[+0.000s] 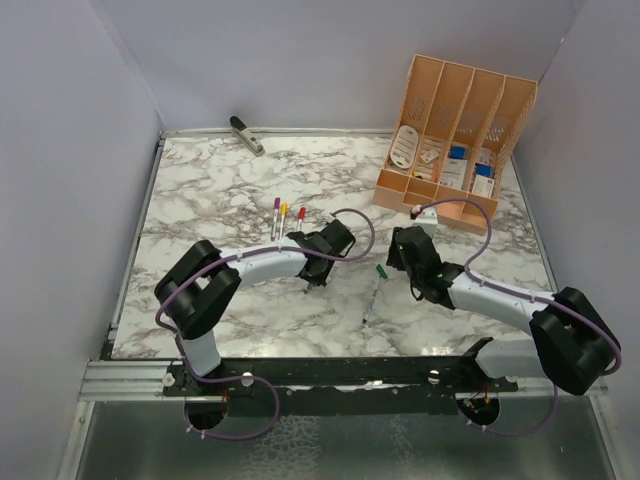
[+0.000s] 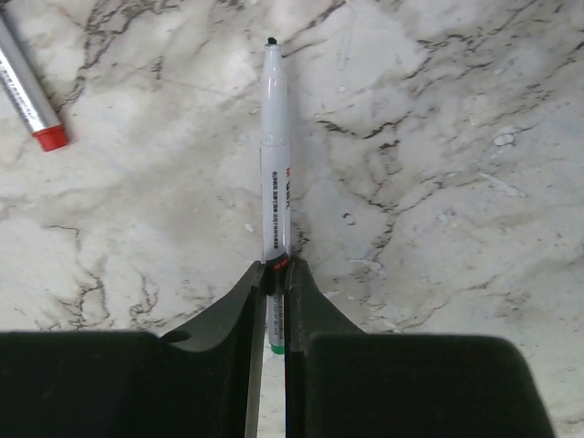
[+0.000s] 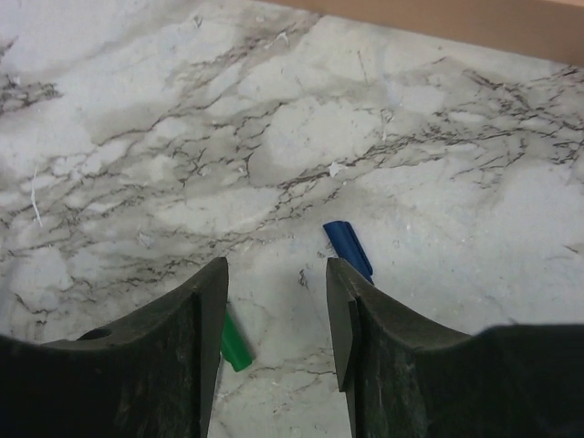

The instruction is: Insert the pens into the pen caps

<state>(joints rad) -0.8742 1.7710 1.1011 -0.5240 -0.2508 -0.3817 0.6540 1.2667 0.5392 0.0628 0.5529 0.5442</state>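
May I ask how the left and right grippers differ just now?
The left gripper is shut on a pen; the right gripper is open and empty. Near the left gripper lies a red-ended pen; by the right gripper lie a green cap and a blue cap. Both face the marble table.

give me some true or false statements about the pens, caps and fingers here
The left fingers are shut on a pen. True.
The right fingers hold the blue cap. False: they are open, and the blue cap lies on the table just ahead of them.
A green cap lies on the table by the right fingers. True.
The red-ended pen sits in the peach organizer. False: it lies on the table.
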